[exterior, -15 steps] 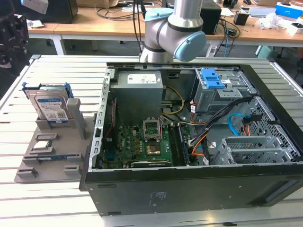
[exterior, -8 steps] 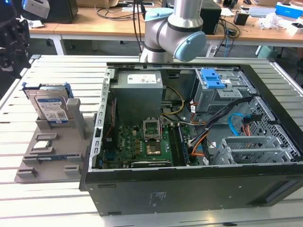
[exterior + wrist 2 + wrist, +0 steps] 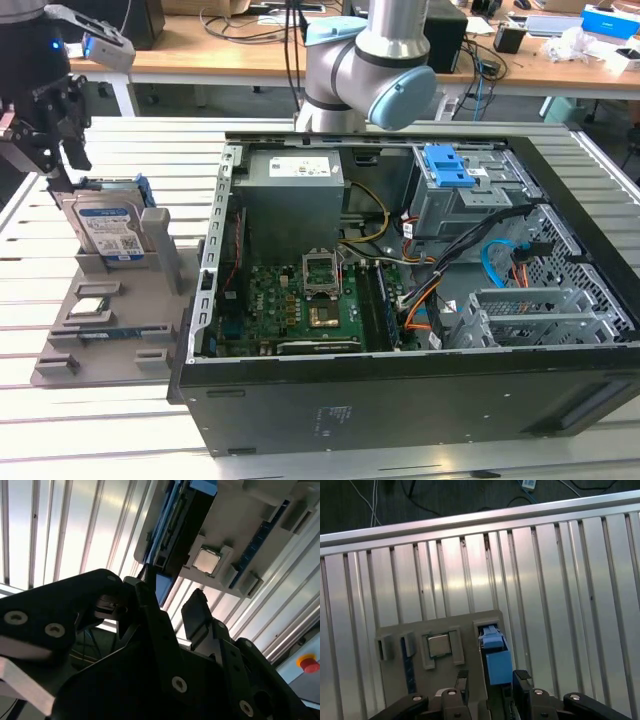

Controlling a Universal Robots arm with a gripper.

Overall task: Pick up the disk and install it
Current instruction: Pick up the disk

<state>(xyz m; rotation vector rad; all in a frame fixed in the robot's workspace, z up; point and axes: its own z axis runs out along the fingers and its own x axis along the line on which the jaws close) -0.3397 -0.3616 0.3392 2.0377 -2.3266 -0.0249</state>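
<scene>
At the exterior view's left, the disk [image 3: 108, 232] stands upright on edge in a grey holder tray [image 3: 110, 350], to the left of the open computer case [image 3: 400, 410]. The gripper [image 3: 62, 168] sits at the disk's top edge with its jaws spread wide. In the first wrist view its fingers [image 3: 462, 679] lie either side of the disk's blue edge.

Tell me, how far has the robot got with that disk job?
Nothing looks finished: the disk stands upright in its grey holder, not lifted. In hand: the gripper hangs over it, jaws open on either side of its blue top edge. Left: gripping it, lifting it, and fitting it into the open computer case.
</scene>
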